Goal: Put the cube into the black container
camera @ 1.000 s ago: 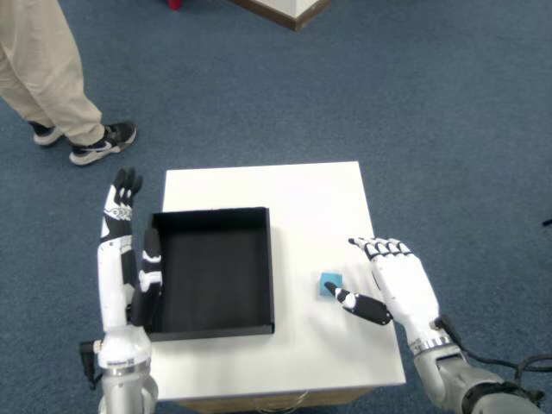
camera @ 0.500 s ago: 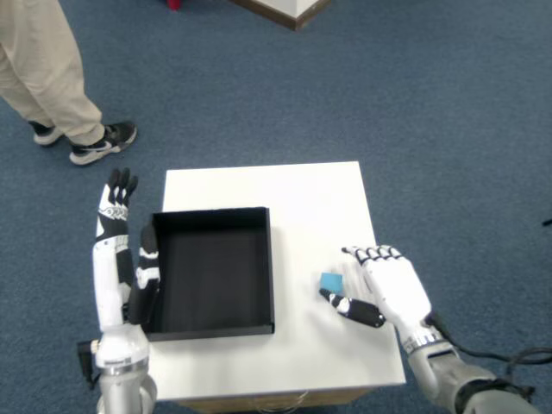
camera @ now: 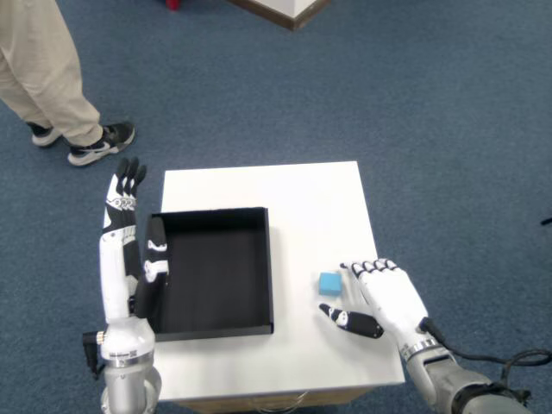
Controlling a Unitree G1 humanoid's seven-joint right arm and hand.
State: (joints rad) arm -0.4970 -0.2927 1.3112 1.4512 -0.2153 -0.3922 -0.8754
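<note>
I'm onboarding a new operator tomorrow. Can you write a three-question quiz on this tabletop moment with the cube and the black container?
1. True or false: the cube already lies inside the black container.
2. The right hand is: A) clasping the cube, B) open beside the cube, C) inside the container.
3. Which side of the white table does the container occupy, from the robot's viewpoint?

Key
1. False; it sits on the table, right of the container.
2. B; fingers apart, holding nothing.
3. The left side.
</note>
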